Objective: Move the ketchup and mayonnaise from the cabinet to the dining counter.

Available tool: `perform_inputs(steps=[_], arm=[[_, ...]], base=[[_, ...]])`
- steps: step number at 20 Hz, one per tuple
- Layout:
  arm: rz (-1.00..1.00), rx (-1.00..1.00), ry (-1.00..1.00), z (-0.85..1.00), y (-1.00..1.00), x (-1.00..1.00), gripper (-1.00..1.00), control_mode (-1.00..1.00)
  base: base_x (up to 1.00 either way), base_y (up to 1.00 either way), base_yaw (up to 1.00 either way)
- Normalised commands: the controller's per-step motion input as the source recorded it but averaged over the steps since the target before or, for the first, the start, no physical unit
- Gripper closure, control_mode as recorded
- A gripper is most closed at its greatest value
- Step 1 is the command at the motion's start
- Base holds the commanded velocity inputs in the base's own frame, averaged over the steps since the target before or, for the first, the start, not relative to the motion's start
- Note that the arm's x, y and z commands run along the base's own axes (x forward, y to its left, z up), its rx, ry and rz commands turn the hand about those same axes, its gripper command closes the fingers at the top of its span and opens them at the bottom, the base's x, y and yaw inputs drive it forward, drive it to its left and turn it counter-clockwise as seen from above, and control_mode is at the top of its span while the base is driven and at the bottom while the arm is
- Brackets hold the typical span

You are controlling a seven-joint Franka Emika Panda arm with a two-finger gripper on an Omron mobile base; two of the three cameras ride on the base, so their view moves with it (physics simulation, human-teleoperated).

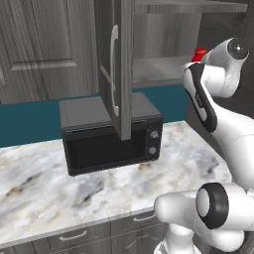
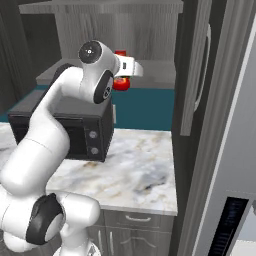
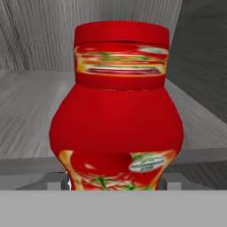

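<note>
The ketchup is held upright just in front of the cabinet shelf, between the closed gripper jaws, above and to the right of the microwave; it looks light, smooth, squeezable plastic, best pinched at the narrowed waist.

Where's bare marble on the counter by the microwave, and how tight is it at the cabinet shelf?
Bare white-grey marble counter lies in front of the black microwave and to its right, up to the counter's end. In front of the grey wood-grain cabinet shelf the red ketchup squeeze bottle is in the air, with bare shelf behind it; the closed gripper holds it.
</note>
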Motion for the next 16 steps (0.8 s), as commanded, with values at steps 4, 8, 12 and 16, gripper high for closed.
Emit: perform_inputs(steps=[4,8,12,16], arm=[[0.09,0.00,0.02,0.00,0.14,-1.00,1.00,-1.00],[0.01,0.00,-0.02,0.00,0.24,-0.97,1.00,-1.00],[0.00,0.00,-0.07,0.00,0.28,-0.73,1.00,-1.00],[0.00,0.00,-0.13,0.00,0.15,-0.74,1.00,-1.00]], base=[[0.00,0.00,0.00],[0.00,0.00,0.00],[0.00,0.00,0.00],[0.00,0.00,0.00]])
